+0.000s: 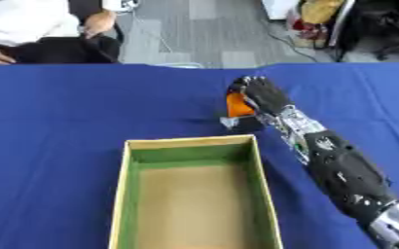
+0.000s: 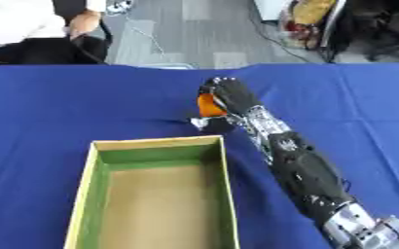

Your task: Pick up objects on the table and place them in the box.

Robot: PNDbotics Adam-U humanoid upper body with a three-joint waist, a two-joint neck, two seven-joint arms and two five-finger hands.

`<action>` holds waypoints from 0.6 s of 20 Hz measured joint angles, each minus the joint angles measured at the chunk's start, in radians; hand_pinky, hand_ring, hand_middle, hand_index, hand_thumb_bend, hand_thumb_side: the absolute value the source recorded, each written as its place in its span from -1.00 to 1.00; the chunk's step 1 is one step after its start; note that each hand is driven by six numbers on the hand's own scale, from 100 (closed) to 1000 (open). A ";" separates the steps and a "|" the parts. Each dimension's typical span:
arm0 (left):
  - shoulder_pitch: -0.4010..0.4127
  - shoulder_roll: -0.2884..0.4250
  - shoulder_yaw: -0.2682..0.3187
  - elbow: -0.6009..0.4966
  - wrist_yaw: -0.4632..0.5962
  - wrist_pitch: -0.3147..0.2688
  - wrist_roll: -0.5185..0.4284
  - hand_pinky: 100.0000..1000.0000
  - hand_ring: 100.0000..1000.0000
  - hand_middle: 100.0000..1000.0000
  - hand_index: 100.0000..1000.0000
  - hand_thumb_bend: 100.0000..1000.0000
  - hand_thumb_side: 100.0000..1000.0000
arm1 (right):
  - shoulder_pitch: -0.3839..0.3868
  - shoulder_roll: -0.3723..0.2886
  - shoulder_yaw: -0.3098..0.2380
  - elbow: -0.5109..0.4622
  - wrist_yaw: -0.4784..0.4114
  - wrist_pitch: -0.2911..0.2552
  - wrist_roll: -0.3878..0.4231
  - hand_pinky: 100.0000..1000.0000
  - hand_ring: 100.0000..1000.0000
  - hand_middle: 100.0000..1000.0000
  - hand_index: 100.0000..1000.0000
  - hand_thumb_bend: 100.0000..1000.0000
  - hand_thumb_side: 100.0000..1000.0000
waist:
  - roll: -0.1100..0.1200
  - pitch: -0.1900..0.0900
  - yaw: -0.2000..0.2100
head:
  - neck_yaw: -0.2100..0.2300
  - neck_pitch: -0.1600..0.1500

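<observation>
Table (image 1: pixel 58 116): covered by a blue cloth.
Room: grey floor and clutter are seen beyond the far edge.
Box (image 1: pixel 122 194): open, green-walled, set near the front.
Orange object (image 1: pixel 237 105): just behind the box.
Right hand (image 1: pixel 262 95): fingers are curled round the orange object.

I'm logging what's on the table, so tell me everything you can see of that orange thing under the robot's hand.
The orange thing is small and bright, with a flat face showing; its full shape is hidden. It lies on the blue tablecloth, just beyond the far right corner of the open box, apart from it. The right hand covers its right side, fingers curled over it. A small pale part shows just below it. What it is made of cannot be told.
</observation>
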 measured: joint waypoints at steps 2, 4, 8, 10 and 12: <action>0.000 0.000 0.000 0.000 0.000 0.000 0.000 0.44 0.30 0.40 0.45 -0.06 0.50 | 0.002 0.000 0.000 -0.004 0.013 -0.005 -0.015 -1.00 -1.00 -0.96 -0.77 -0.90 -0.23 | 0.000 0.000 0.000 | 0.000 0.000; 0.000 0.000 0.000 0.000 0.000 0.000 0.000 0.44 0.30 0.40 0.45 -0.06 0.50 | 0.003 0.000 0.001 -0.005 0.023 -0.012 -0.029 -1.00 -1.00 -1.00 -0.84 -0.82 -0.30 | 0.000 0.000 0.000 | 0.000 -0.001; 0.000 0.000 0.000 0.000 0.000 -0.001 -0.001 0.44 0.30 0.40 0.45 -0.06 0.50 | 0.010 0.000 0.003 -0.007 0.028 -0.041 -0.058 -1.00 -1.00 -1.00 -0.92 -0.74 -0.45 | 0.000 0.000 0.000 | 0.000 -0.008; 0.000 0.000 0.000 0.000 0.000 -0.001 -0.001 0.44 0.30 0.40 0.45 -0.06 0.50 | 0.011 0.002 0.003 -0.006 0.011 -0.061 -0.070 -1.00 -1.00 -1.00 -0.93 -0.79 -0.49 | 0.000 0.000 0.000 | 0.000 -0.008; 0.000 0.000 0.000 0.000 0.000 -0.001 -0.001 0.44 0.30 0.40 0.45 -0.06 0.50 | 0.013 0.009 0.003 -0.004 -0.016 -0.082 -0.073 -1.00 -1.00 -1.00 -0.92 -0.83 -0.50 | 0.000 0.000 0.000 | 0.000 -0.009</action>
